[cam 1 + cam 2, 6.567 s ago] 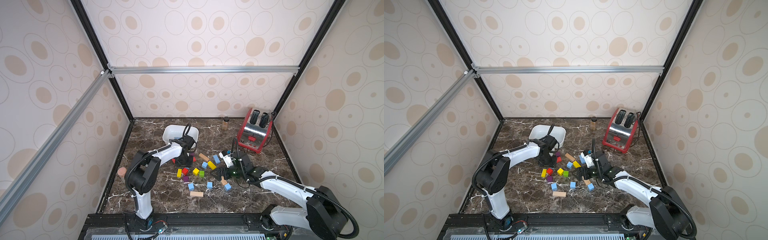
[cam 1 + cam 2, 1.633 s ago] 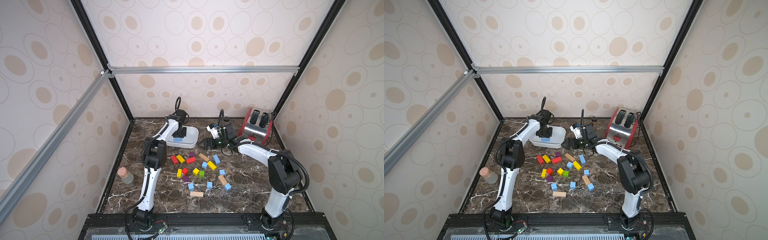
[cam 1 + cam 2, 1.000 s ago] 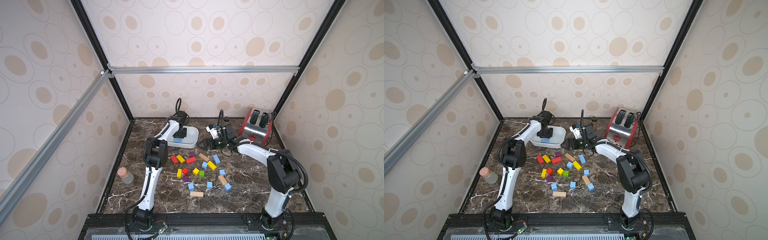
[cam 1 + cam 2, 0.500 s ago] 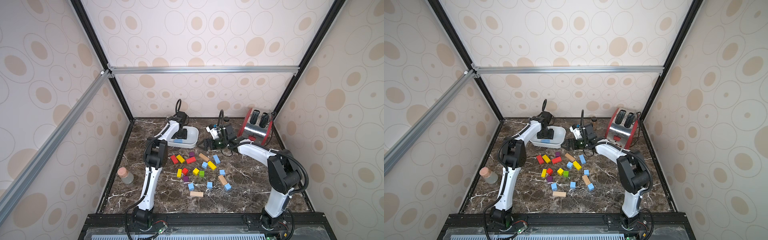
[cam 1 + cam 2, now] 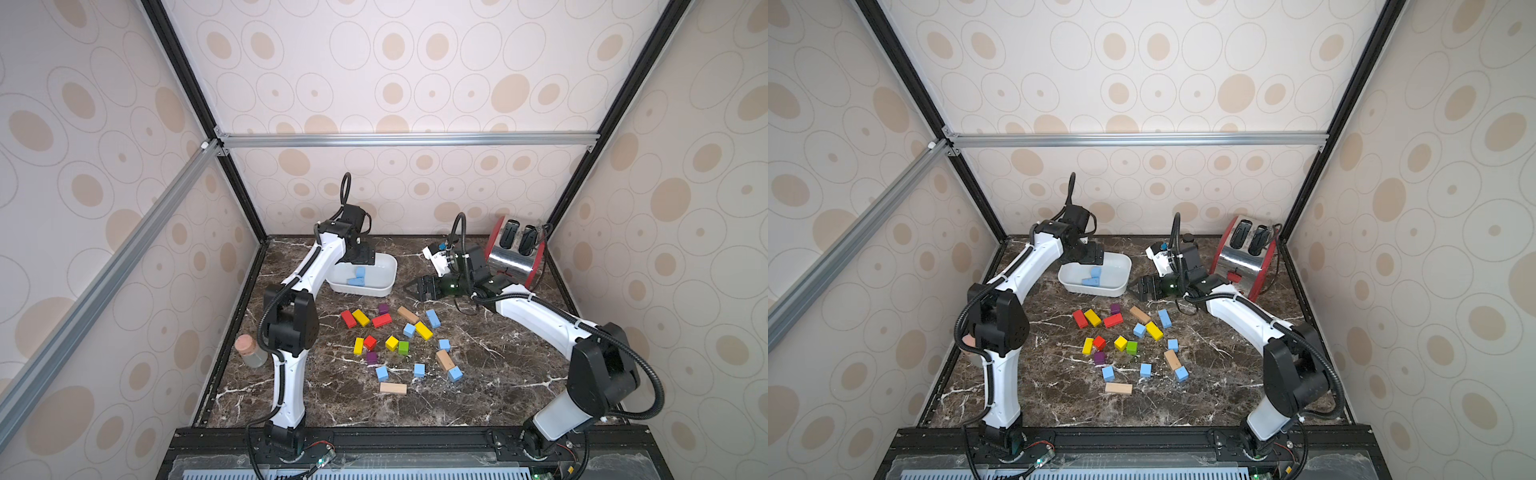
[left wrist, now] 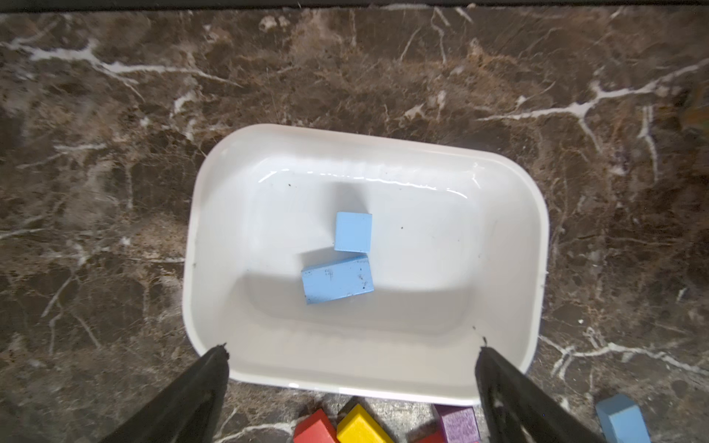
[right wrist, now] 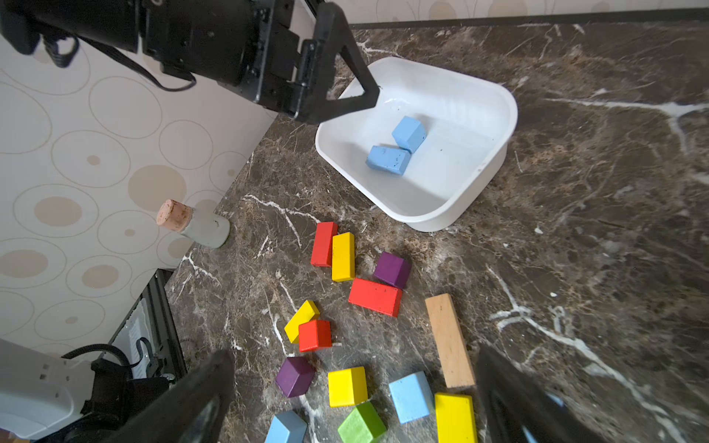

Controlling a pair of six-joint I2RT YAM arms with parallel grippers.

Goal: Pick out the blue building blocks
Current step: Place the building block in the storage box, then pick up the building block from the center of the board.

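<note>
Two blue blocks point(image 6: 353, 232) lie in the white tub point(image 6: 441, 237), six more sit loose on the desk point(image 5: 498, 374) among the other colours, and the left fingers point(image 6: 184, 399) over the tub and right fingers point(image 7: 192, 399) beside it both stand wide open and empty.

Two blue building blocks point(image 6: 337, 279) in white bin point(image 6: 506, 237)

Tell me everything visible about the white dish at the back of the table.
The white dish is a glossy, plastic-looking rectangular tub with rounded corners, sloped walls and a rolled rim. It sits upright on the dark marble tabletop, beyond the loose coloured blocks. Inside lie a blue cube and a longer blue brick, touching each other. The left gripper hovers above it, jaws wide apart.
</note>
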